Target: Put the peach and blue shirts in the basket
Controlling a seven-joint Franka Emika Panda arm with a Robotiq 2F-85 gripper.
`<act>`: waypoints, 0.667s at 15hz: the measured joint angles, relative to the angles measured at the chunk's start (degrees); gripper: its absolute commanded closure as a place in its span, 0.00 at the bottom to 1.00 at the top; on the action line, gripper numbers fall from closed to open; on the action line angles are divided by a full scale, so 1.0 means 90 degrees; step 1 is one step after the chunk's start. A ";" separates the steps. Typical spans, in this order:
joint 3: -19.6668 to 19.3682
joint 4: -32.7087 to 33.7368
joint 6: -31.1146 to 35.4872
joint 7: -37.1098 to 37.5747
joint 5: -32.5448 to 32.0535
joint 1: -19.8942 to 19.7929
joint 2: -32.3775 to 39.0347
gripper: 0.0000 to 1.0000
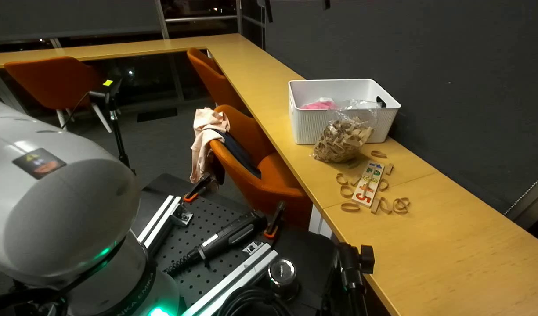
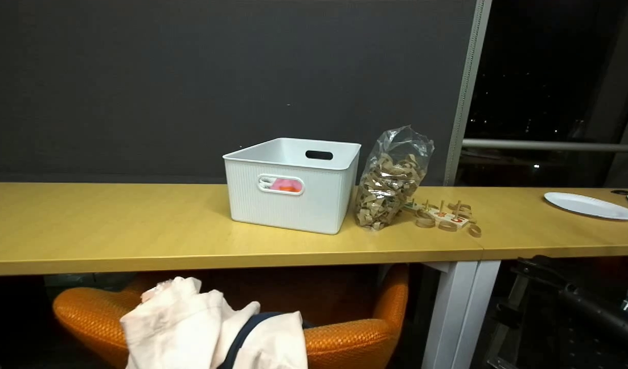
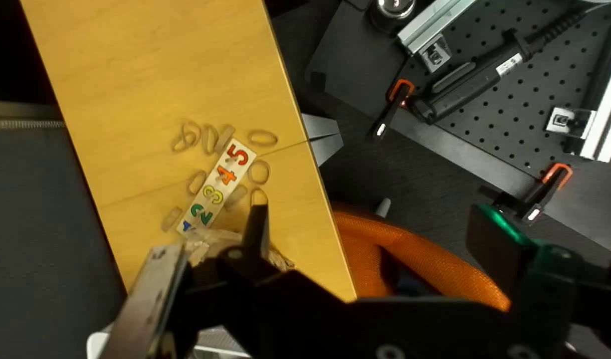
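Wrist view: gripper [image 3: 377, 234], jaws wide apart, holding nothing. White basket [image 2: 288, 212], on table [image 2: 114, 220]. Peach shirt [image 1: 202, 142] and dark blue shirt [image 1: 239, 151], draped over orange chair [image 1: 269, 195], lower than basket in both exterior views. Number board [image 3: 217, 186], past clear bag [image 2: 388, 187] from basket: "2 3 4 5" legible. Robot arm [image 1: 71, 210], well apart from basket: lettering "NKA EMIKA"; sticker [image 1: 38, 163], wording unreadable.

Peach shirt [image 2: 178, 328], dark-blue shirt [image 1: 239, 153], ribbed white basket [image 2: 293, 209]
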 measured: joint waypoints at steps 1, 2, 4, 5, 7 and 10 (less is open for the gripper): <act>0.0036 0.0285 0.0038 -0.0133 0.0012 0.0090 0.0403 0.00; 0.0131 0.0573 0.0044 -0.0147 0.0012 0.0159 0.0804 0.00; 0.0478 0.1128 0.0046 0.0262 -0.0018 0.0196 0.1562 0.00; 0.0674 0.1399 0.0046 0.0601 -0.0034 0.0208 0.1917 0.00; 0.1010 0.1990 0.0050 0.1370 -0.0033 0.0251 0.2617 0.00; 0.1167 0.2973 0.0040 0.2097 -0.0007 0.0277 0.3515 0.00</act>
